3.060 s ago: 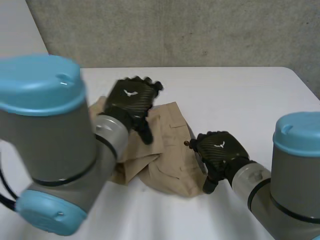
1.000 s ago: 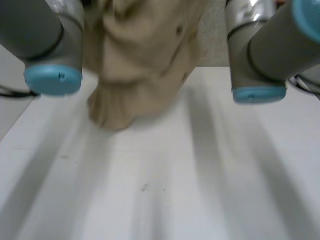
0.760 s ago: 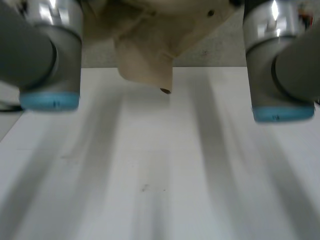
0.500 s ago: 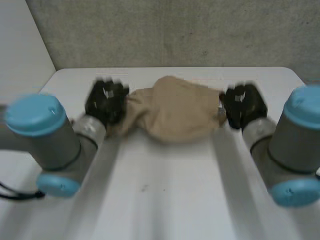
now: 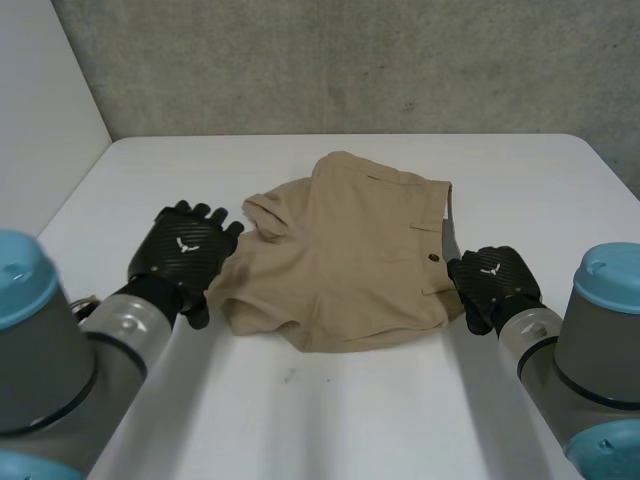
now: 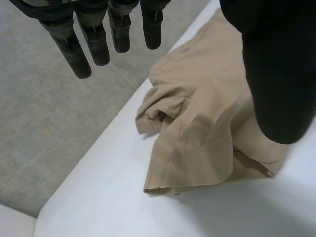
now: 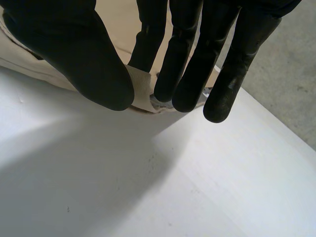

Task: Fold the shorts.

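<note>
Head view: tan shorts [image 5: 345, 255] lie rumpled mid-table on the white table [image 5: 330, 420]; left hand [image 5: 183, 250] at their left edge, right hand [image 5: 492, 283] at their right edge; grey wall [image 5: 350, 60] at the far side.
Left wrist view: fingers [image 6: 94, 39] straight, wide of the thumb, holding nothing; shorts beneath.
Right wrist view: fingers [image 7: 185, 74] straight, narrowly apart from the thumb; shorts corner [image 7: 140, 94] lies between the fingertips and thumb.
</note>
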Tool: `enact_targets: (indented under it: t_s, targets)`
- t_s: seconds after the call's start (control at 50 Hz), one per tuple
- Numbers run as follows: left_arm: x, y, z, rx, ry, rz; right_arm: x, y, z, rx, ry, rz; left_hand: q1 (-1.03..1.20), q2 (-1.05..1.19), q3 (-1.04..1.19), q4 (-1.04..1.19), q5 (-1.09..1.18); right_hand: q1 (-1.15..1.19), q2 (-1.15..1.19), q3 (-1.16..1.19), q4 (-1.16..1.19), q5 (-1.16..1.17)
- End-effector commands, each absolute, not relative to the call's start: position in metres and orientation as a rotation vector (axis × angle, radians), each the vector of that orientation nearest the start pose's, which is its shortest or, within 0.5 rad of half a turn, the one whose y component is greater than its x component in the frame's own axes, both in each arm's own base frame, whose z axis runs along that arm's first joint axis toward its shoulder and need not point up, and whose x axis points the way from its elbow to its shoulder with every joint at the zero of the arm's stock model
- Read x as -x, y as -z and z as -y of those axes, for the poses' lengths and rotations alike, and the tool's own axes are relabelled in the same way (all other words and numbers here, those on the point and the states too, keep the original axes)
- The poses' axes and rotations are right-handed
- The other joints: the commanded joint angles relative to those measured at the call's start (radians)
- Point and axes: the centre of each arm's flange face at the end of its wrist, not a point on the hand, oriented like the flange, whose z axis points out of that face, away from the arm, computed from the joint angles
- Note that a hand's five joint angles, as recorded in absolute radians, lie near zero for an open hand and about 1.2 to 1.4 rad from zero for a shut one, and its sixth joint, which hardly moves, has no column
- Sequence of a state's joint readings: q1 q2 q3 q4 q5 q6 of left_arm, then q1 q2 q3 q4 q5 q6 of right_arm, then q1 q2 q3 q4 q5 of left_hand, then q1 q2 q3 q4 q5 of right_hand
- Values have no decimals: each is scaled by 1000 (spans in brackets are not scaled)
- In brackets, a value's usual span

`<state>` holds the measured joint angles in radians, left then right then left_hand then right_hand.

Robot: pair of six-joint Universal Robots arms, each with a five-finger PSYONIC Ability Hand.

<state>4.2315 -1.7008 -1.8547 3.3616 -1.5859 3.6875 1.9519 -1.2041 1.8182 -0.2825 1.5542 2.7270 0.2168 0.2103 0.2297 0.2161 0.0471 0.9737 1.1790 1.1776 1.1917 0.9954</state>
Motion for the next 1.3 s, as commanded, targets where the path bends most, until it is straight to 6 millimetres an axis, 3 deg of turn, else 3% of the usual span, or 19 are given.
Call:
enact_targets:
  t_s: [0.02,0.14,0.26,0.36,0.58,0.84,1.3]
  targets:
    - [243,-204,180,-1094,1971,-2176,-236,-147,255,948,1832,-2378,64,71,51,65,59,423,217,219,205,226]
    - [240,-183,162,-1070,1927,-2367,-235,-147,257,941,1833,-2382,451,458,438,452,446,423,217,219,205,226]
    - [246,-180,160,-1078,1954,-2460,-235,-146,256,940,1828,-2383,455,461,442,455,450,423,217,219,205,226]
    - [250,-158,164,-1079,1854,-2592,-235,-145,255,944,1820,-2383,455,461,442,455,450,423,217,219,205,226]
    - [258,-141,186,-1052,1807,-2618,-236,-142,253,950,1809,-2386,449,455,436,450,444,423,217,219,205,226]
    - [262,-133,219,-883,1827,-2525,-239,-136,251,974,1773,-2379,458,464,445,458,453,423,217,219,205,226]
    - [278,-118,246,-884,1819,-2529,-241,-132,249,993,1755,-2379,519,526,506,520,514,423,217,219,205,226]
